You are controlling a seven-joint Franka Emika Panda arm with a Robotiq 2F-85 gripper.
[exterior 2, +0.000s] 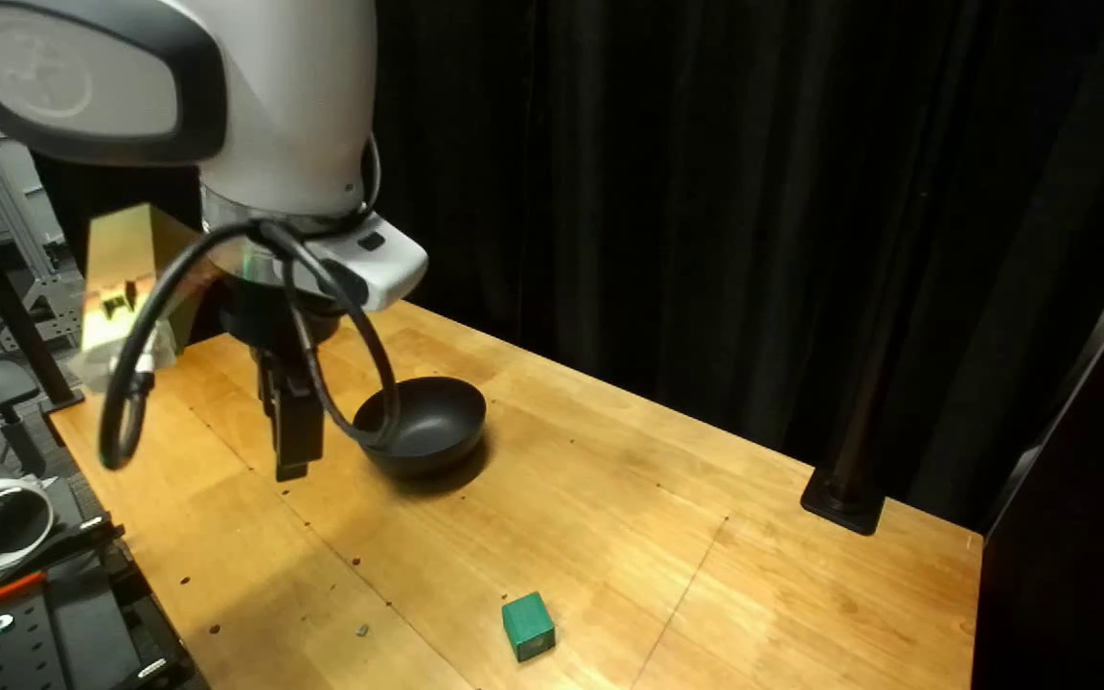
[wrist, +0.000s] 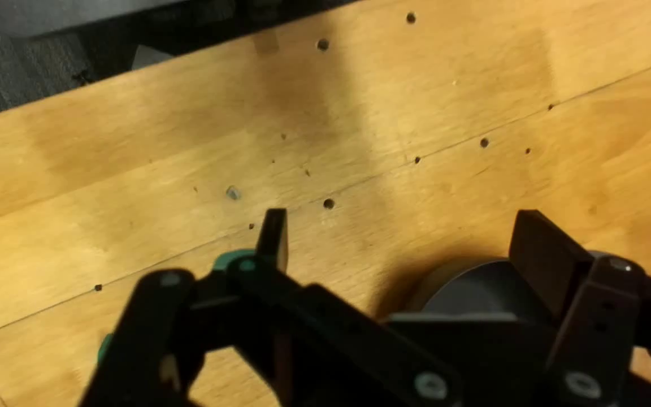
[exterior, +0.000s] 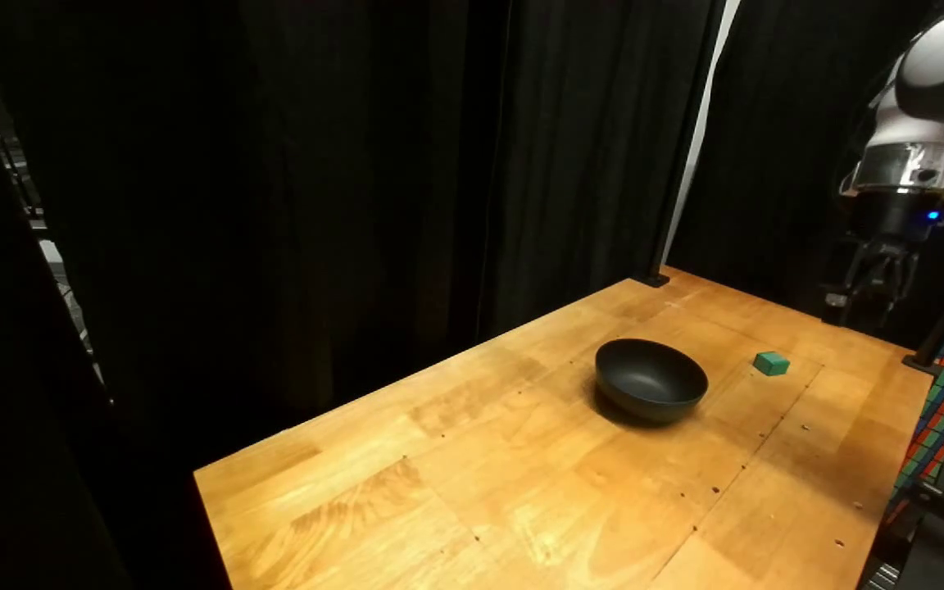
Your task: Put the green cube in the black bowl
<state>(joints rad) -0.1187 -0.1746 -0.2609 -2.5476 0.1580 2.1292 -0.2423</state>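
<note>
The small green cube (exterior: 771, 363) lies on the wooden table (exterior: 521, 459). It also shows in an exterior view (exterior 2: 528, 626), apart from the bowl. The round black bowl (exterior: 652, 385) stands upright on the table; its visible inside (exterior 2: 432, 422) holds nothing. My gripper (exterior: 867, 310) is raised above the table, touching neither. In the wrist view its fingers (wrist: 399, 217) are wide apart with nothing between them. The bowl (wrist: 472, 291) lies below, partly hidden by the right finger and gripper body. Green patches show by the left finger; I cannot tell whether they are the cube.
A black cable (exterior 2: 365, 331) loops from the wrist. Black posts stand at the table's corners (exterior: 651, 279), with another post base (exterior 2: 844, 498) at an edge. Black curtains (exterior: 374, 205) hang behind. A dark cart (exterior 2: 11, 623) with items stands beside the table.
</note>
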